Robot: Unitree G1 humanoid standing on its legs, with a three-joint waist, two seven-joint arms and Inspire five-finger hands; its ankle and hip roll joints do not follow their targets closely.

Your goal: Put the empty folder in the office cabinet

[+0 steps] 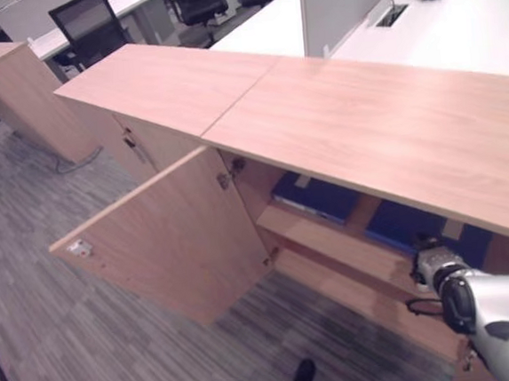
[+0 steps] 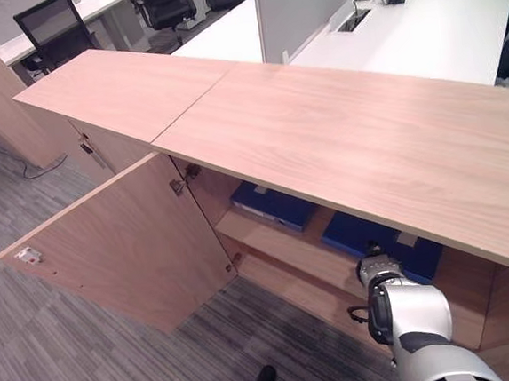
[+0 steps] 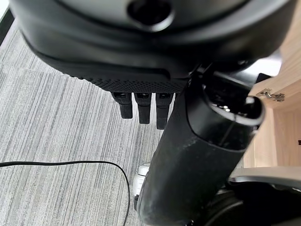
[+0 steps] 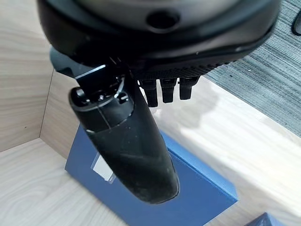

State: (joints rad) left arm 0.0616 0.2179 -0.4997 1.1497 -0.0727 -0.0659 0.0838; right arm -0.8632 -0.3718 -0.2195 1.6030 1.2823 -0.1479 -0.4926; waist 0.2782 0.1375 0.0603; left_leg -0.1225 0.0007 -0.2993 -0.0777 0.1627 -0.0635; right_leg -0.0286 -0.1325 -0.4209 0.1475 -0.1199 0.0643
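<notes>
— two blue folders lie on the upper shelf (image 2: 287, 252) of the office cabinet (image 2: 339, 138): one blue folder (image 2: 275, 205) toward the hinge side, the other blue folder (image 2: 379, 237) further along, flat on the wood, just in front of the right arm's wrist.

— and the door?

— cabinet door (image 2: 126, 246) swung wide open over the grey carpet (image 2: 46, 351), its latch plate at the outer corner.

— what is the right hand doing?

— right hand (image 4: 167, 89) is inside the cabinet, above the folder. in its wrist view the fingers (image 4: 168, 90) hang straight and short, the thumb juts out over the blue cover, and nothing is clasped; whether the thumb touches the folder i cannot tell.

— left hand?

— left hand (image 3: 143, 106) hangs low over the carpet beside the cabinet's edge, fingers straight and holding nothing.

— anything behind?

— white desks (image 1: 454, 21) with a grey partition (image 1: 345, 4), black office chairs (image 1: 89, 27), and another wooden cabinet (image 1: 10, 100) at the far left.
</notes>
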